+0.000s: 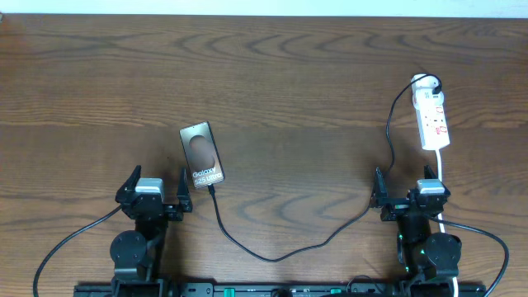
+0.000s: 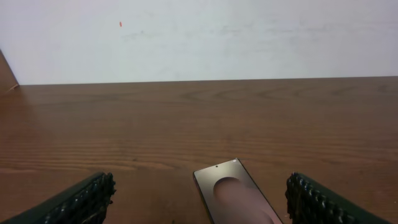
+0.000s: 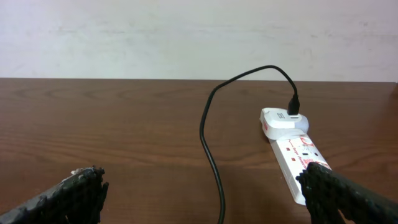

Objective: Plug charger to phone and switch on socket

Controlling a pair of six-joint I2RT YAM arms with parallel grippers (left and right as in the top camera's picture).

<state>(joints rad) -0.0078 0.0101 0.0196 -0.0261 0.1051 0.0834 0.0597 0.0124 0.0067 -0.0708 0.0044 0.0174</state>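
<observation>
- Overhead view: phone (image 1: pixel 203 154) is set just ahead-right of the released left pincer (image 1: pixel 157 188), long axis pointing away.
- Right pincer (image 1: pixel 410 196) is seen released, facing the socket (image 1: pixel 431 115).

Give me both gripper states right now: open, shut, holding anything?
Left gripper: open, holding nothing.
Right gripper: open, holding nothing.
</observation>
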